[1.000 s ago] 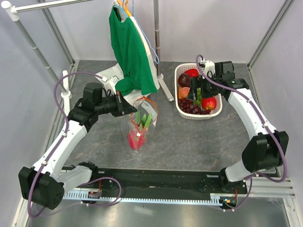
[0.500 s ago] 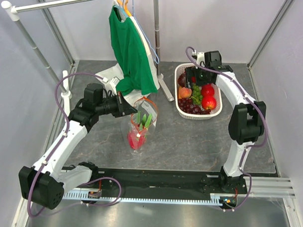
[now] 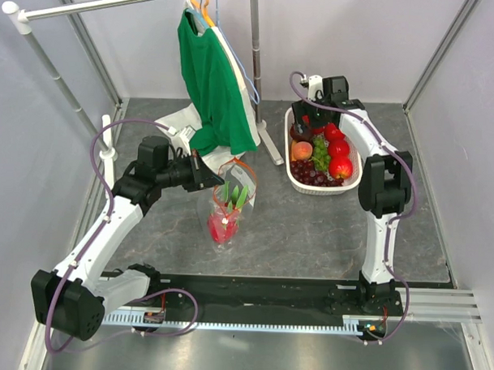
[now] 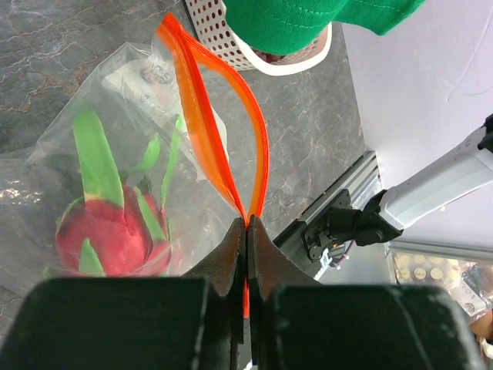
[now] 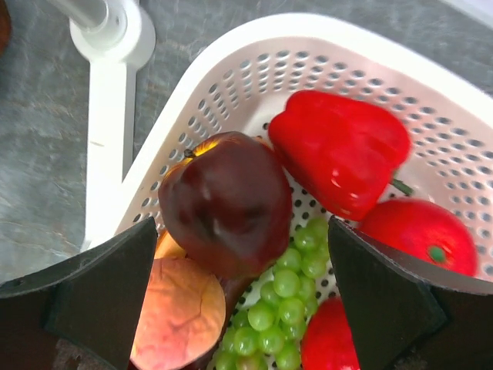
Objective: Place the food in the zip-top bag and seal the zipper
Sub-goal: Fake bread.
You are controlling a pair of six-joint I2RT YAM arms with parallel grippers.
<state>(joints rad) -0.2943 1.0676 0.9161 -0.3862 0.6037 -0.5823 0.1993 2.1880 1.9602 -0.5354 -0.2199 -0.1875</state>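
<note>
A grey, marble-patterned table [image 3: 310, 228] walled in by pale panels carries the scene, with a green shirt [image 3: 214, 78] hanging from a clothes rack [image 3: 99, 3] at the back. Left of centre, a clear bag [image 3: 228, 202] stands on the table with a pink dragon fruit [image 3: 221, 228] inside it, the fruit's green tips pointing up toward the mouth. The left gripper [image 3: 217, 177] is pinched tight on the bag's orange zipper [image 3: 241, 163], holding the mouth edge up off the surface. Its wrist camera shows the two orange strips parted into a loop beyond the closed jaws, so the mouth is unsealed there. To the right, well apart from the bag, a white perforated basket [image 3: 321, 190] holds the rest of the food: a dark red apple [image 5: 223, 204], a red pepper [image 5: 343, 158], a bunch of green grapes [image 5: 285, 304], a peach [image 5: 181, 308] and round red fruits [image 5: 420, 235], with dark grapes [image 3: 308, 172] at the near end. The right gripper [image 5: 243, 254] hovers over the far end of the basket, jaws spread wide and holding nothing. In the wrist view its fingers [image 5: 100, 293] stand on either side of the apple; whether they touch it cannot be told.
</note>
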